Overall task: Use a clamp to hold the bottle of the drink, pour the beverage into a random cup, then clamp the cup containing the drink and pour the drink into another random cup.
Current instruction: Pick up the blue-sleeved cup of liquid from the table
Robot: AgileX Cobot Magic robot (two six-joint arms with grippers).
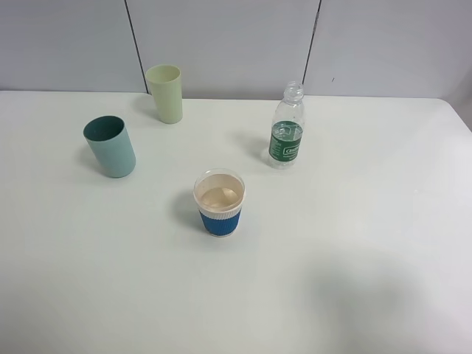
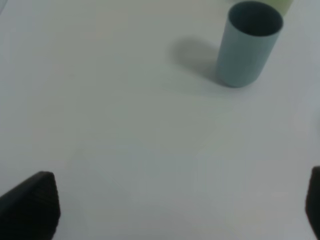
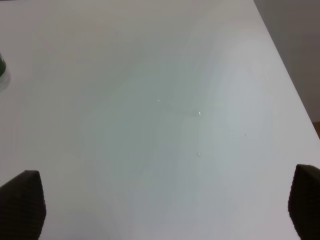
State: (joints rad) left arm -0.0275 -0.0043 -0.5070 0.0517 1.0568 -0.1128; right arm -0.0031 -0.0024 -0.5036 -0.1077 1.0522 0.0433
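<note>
Grippers, two, nearest the rig and out of the high view. Left gripper (image 2: 175,210): jaws spread wide, nothing between them, hanging over bare table (image 1: 383,243). Right gripper (image 3: 162,207): likewise spread wide and empty; a few tiny specks (image 3: 199,114), perhaps droplets, lie on the table ahead of it.

Paper cup (image 1: 219,203): blue ribbed sleeve, white rim, beige inside. Upright, near the table's middle, apart from everything else. A pale sheen low inside suggests liquid, though this cannot be told for certain.

Teal tumbler (image 1: 110,146): upright, left of and beyond the paper cup, well apart from it; it also shows ahead of the left gripper in that wrist view.

Bottle (image 1: 287,129): clear, green label band, no cap on the neck, upright, right of and beyond the paper cup. Fill level unclear.

Pale green tumbler (image 1: 165,93): farthest back, upright, near the wall.

Step, as judged: between grasps. If the paper cup is filled, the next move calls for a gripper to clamp its sleeve, level and gently enough not to crush it, then lift it toward the teal tumbler; if not, the bottle's body comes first.
</note>
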